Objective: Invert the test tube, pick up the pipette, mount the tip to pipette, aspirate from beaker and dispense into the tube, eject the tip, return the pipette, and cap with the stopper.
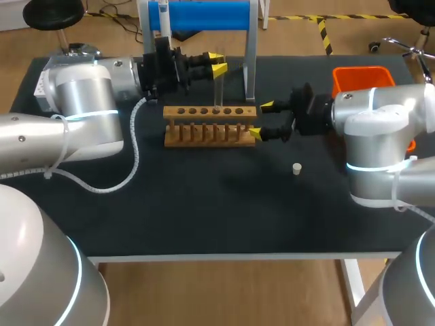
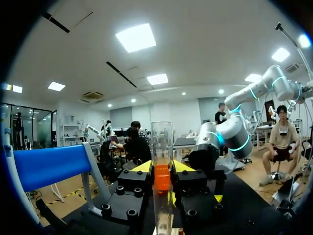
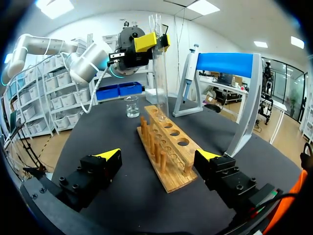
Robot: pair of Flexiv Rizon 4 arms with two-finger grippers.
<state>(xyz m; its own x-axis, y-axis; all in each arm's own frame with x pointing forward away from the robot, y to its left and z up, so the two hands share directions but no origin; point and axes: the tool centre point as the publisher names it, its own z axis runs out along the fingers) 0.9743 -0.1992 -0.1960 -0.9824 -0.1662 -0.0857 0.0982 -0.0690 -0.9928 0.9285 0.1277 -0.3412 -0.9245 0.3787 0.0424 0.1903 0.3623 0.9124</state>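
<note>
Left hand [image 1: 217,63] clamped on upright test tube [image 1: 217,88] at rack [image 1: 211,126], right hand [image 1: 260,119] level, spread wide, empty

— What kind of place am I working in through these cameras?

— A laboratory, I would say. On my black worktop [image 1: 204,204] stands a wooden rack [image 1: 211,125] with a row of holes, and a glass test tube [image 3: 160,68] is upright at one of them.

— Anything more?

— Yes. I see a small glass beaker [image 3: 132,106], a pipette [image 3: 190,73] at a blue stand [image 3: 225,63], and a little white stopper [image 1: 297,168] near the rack.
</note>
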